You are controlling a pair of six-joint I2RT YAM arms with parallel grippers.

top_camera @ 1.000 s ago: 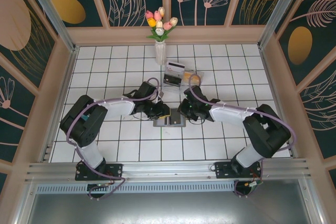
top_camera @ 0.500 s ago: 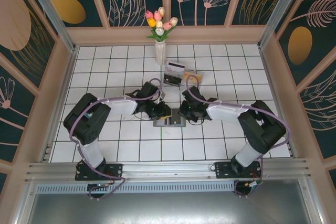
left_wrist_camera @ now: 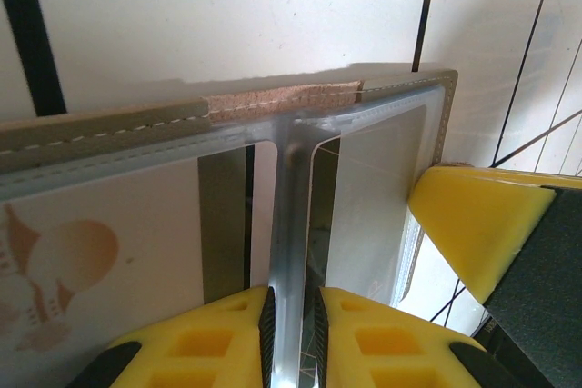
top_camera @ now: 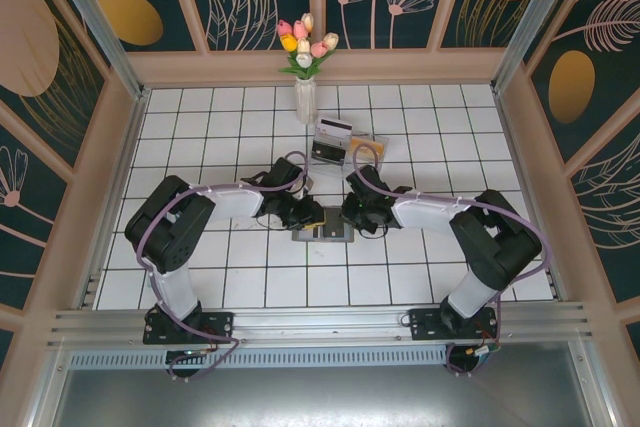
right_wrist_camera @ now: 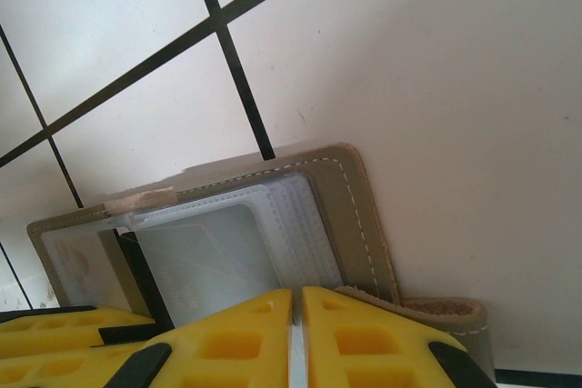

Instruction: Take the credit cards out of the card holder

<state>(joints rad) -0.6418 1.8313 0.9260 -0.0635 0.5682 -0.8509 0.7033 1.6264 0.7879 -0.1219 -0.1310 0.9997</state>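
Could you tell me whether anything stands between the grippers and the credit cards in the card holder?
Only the clear sleeves. The card holder lies open, and a pale card sits inside one. The left gripper is part open astride one of the sleeves; the right gripper is shut at the sleeves' edge. Nothing else intervenes.

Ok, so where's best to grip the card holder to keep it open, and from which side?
Probably the clear sleeve raised along the centre fold of the card holder, pinched from above with a finger either side. The panels lie flat on the tiles, so that ridge offers the easiest pinch.
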